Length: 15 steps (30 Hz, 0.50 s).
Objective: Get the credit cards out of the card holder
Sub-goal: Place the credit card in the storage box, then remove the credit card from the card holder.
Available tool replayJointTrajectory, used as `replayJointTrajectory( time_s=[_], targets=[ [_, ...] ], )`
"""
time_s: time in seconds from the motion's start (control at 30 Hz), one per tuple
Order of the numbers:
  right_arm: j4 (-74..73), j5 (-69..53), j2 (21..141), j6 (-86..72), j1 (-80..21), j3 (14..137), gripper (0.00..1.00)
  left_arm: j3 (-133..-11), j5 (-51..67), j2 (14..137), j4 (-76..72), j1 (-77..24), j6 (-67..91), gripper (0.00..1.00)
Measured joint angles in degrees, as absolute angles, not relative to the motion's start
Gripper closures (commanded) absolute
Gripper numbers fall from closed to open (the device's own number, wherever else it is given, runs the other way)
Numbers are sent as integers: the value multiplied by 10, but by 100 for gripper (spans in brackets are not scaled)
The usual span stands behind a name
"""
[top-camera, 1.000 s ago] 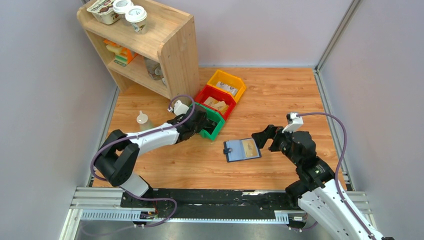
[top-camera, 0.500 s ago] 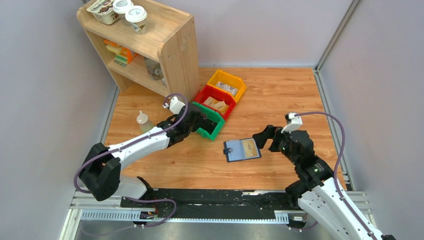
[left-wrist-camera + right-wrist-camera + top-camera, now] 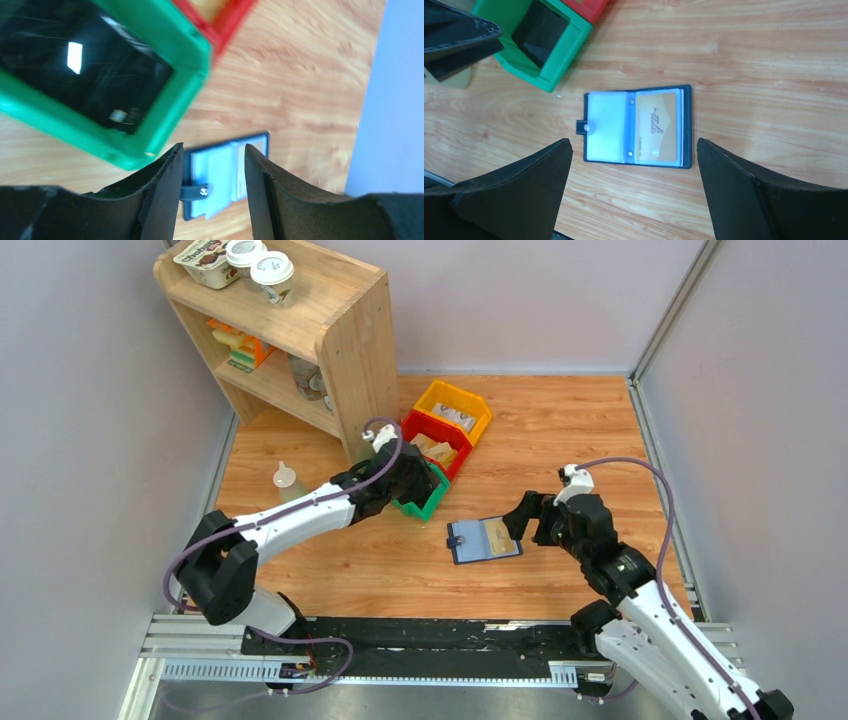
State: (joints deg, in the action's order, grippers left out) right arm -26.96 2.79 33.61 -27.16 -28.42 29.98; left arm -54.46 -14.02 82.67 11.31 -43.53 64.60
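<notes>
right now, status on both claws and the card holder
Left claw open, empty, by the green bin. Right claw open wide, facing the card holder. Holder lies open flat, tan card in its pocket.

You will find the card holder [image 3: 606, 127] navy-blue along its border and pale blue-grey on its inner face. The credit card [image 3: 656, 127] in it is tan with darker lettering. Note the green bin [image 3: 571, 47] with its black interior, the red bin [image 3: 412, 424] and the yellow bin [image 3: 455, 393]. The table [image 3: 749, 60] shows orange-brown wood grain.
</notes>
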Motion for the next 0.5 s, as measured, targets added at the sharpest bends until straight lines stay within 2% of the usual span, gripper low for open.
replayJointTrajectory(
  time_s=[0.13, 0.23, 0.33, 0.5],
  targets=[
    [-272, 14, 403, -272, -278, 306, 11, -597, -70, 875, 98, -477, 593, 46],
    [-272, -8, 453, -276, -259, 308, 21, -613, -14, 913, 78, -504, 574, 51],
    [-269, -35, 491, -280, -231, 308, 32, -619, 31, 954, 64, -523, 567, 55],
    [-234, -72, 543, -289, -193, 308, 57, -633, 95, 1023, 45, -535, 569, 63]
  ],
)
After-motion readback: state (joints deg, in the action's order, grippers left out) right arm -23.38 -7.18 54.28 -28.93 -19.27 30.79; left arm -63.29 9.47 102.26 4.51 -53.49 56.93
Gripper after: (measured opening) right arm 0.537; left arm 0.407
